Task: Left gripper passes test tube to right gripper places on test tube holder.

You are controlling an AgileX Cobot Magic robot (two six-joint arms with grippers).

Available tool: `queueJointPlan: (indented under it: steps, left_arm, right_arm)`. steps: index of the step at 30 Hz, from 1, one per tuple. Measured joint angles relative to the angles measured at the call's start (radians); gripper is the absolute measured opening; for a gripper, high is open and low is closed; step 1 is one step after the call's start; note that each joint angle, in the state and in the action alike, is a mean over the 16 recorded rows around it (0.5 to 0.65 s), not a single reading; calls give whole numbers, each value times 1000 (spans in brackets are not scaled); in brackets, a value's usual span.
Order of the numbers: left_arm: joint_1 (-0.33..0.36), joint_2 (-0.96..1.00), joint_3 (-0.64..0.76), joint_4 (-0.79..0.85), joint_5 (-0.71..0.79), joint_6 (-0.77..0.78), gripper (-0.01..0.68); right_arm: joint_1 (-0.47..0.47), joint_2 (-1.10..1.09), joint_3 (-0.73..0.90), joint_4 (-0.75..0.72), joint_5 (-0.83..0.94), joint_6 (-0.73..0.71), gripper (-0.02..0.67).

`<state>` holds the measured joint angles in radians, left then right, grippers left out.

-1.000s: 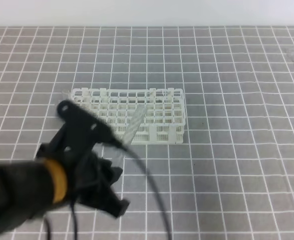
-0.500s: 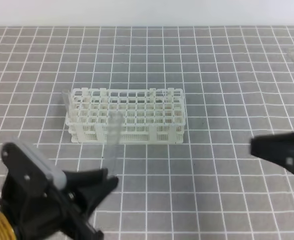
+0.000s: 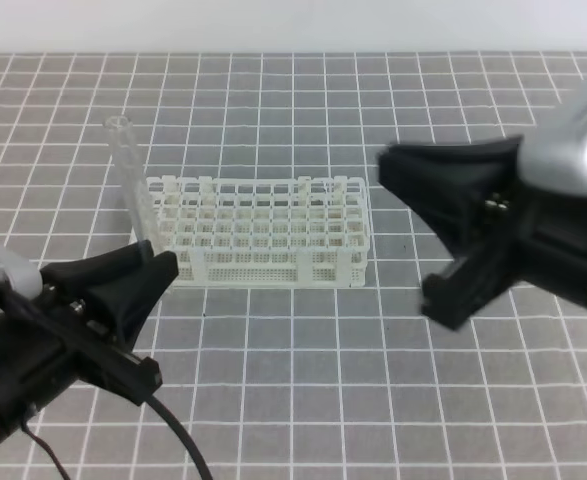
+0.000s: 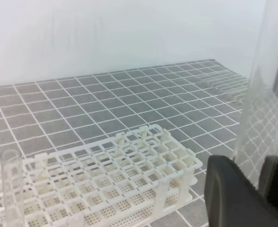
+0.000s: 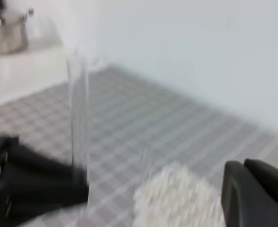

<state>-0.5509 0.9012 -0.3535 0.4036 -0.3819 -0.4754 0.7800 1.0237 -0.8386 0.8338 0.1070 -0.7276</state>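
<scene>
Left gripper [image 3: 138,300]: black, thin cable. Right gripper [image 3: 418,235]: black, apparently silver-grey wrist cylinder.

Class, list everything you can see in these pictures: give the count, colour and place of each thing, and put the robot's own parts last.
test tube: one, clear glass, standing nearly upright in the left gripper, up off the table by the rack's left end.
second tube: one, clear, standing in a corner hole of the rack, seen in the left wrist view.
test tube holder: one, white lattice rack, middle of the mat.
mat: one, grey with white grid lines, covering the table.
left gripper: one, black, lower left, fingers closed on the test tube.
right gripper: one, black with a silver-grey wrist, at right, fingers spread wide and holding nothing.
</scene>
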Motion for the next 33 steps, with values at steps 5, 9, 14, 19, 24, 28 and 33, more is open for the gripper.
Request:
queueJointPlan:
  steps: [5,9,14,19,24,28,33]
  left_arm:
    - [10,0,0,3,-13,12,78]
    - [10,0,0,6,-15,21,78]
    - [10,1,0,8,-15,30,78]
    - [10,1,0,7,-17,32,84]
    - [10,1,0,6,-16,34,84]
    - [10,1,0,6,-16,36,78]
    - [10,1,0,6,-15,36,84]
  right_arm:
    - [145,48,0,0,-232,-86,-12]
    - [223,93,-2,1,-351,-116,1]
    - [267,137,-15,2,-396,-118,72]
    - [276,164,-42,1,-371,-118,207]
    - [276,190,-89,1,-340,-116,348]
    - [276,222,-136,0,-313,-110,430]
    - [276,279,-196,0,-300,-98,467]
